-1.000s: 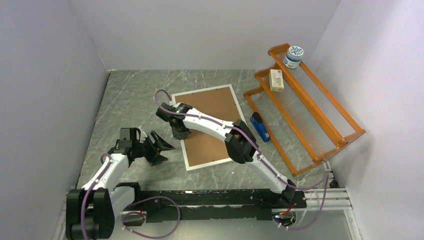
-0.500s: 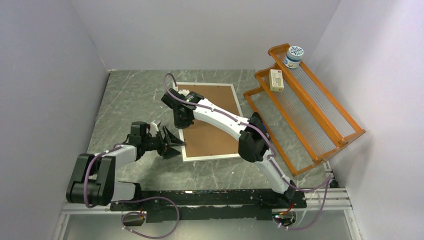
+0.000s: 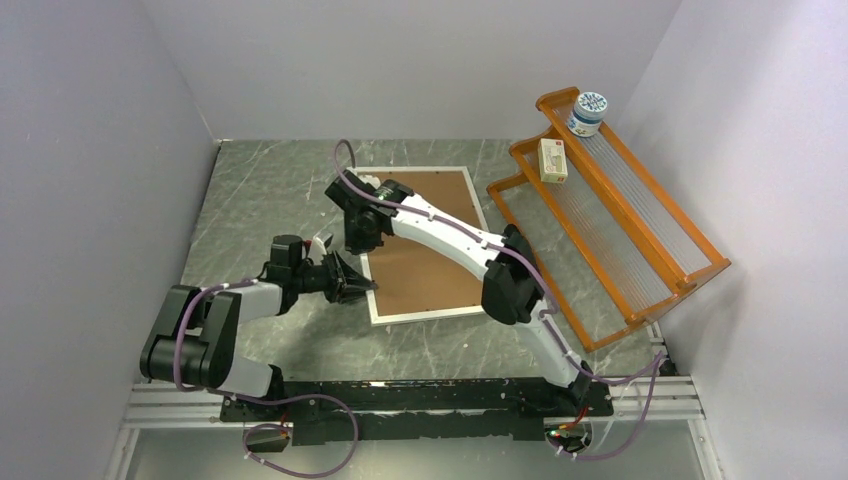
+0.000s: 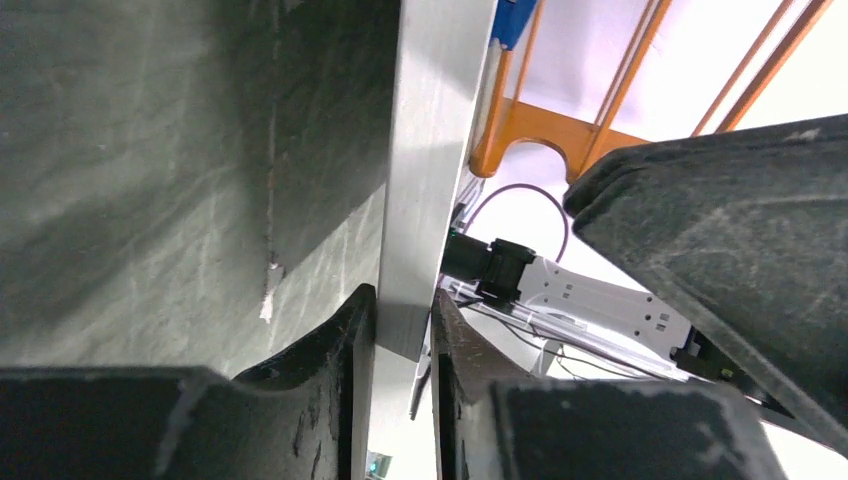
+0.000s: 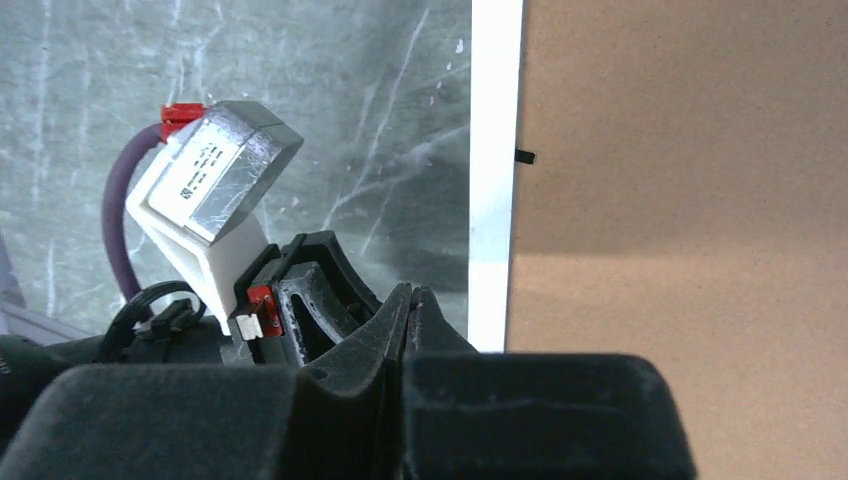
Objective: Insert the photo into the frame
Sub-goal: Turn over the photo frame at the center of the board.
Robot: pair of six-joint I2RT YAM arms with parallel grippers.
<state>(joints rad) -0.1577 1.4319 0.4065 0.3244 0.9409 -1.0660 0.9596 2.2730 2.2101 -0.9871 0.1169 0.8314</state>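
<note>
Where the frame (image 3: 430, 314) is tilted, its left side raised off the table (image 3: 260, 190), brown backing board (image 3: 420, 275) up, its left rim is pinched near the near corner by the left gripper (image 3: 362, 286). Farther along that rim, the right gripper (image 3: 358, 243) is seen pressed together. An orange rack (image 3: 610, 210) is set right of the frame.
</note>
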